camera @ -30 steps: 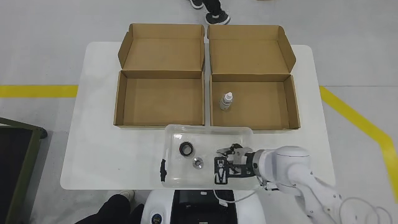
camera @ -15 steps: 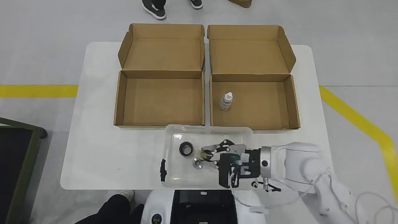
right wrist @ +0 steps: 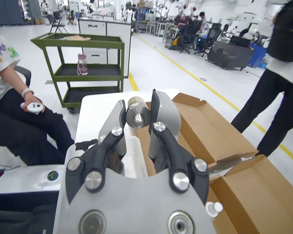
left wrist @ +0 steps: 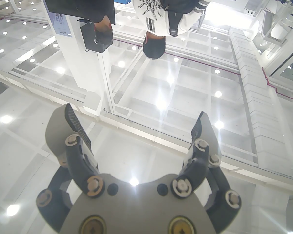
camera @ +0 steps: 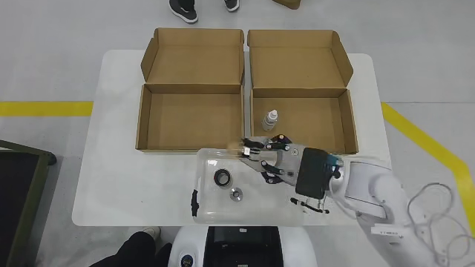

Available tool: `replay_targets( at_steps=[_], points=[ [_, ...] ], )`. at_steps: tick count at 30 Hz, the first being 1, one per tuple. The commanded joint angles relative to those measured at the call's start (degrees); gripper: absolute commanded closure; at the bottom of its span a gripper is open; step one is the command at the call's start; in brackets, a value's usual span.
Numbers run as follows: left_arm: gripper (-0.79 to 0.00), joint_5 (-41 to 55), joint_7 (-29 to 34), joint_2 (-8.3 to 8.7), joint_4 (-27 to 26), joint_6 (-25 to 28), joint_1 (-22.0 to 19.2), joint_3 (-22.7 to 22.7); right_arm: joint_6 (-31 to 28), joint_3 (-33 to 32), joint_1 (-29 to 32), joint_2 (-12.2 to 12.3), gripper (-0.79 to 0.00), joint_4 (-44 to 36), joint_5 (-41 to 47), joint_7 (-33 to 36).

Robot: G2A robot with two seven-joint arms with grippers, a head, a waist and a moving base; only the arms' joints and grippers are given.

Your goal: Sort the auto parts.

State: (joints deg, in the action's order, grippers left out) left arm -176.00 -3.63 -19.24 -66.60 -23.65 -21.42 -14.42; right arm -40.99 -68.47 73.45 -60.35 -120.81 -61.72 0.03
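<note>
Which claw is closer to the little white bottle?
Right. The right claw, gripping a metal part, hangs near the bottle; the left claw faces the ceiling, away from it.

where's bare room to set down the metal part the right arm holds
The left box: floor bare wall to wall, room for the metal part. The right box: bare from the bottle near its left wall across to the right wall. The table: open strip left of the left box. Crowded: the clear bin, with a black ring and a metal piece.

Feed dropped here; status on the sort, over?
Right gripper shut on metal fitting, over far rim of clear bin. Left gripper open, pointing up. Path to boxes clear.
</note>
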Motion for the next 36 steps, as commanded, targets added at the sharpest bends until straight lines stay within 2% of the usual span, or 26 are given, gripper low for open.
replay_targets(
  at_steps=[1,14,36],
  points=[
    [-0.785,0.00,0.00,0.00,0.00,0.00,0.00,0.00,1.34,-0.50,-0.35,-0.15,0.000,0.03,0.94,-1.83],
    [-0.785,0.00,0.00,0.00,0.00,0.00,0.00,0.00,5.57,-5.97,-1.29,-0.63,0.000,-2.40,5.13,-9.24],
    [-0.785,0.00,0.00,0.00,0.00,0.00,0.00,0.00,5.42,-10.64,-1.05,-0.95,0.000,-4.13,4.22,-10.92]
  ],
)
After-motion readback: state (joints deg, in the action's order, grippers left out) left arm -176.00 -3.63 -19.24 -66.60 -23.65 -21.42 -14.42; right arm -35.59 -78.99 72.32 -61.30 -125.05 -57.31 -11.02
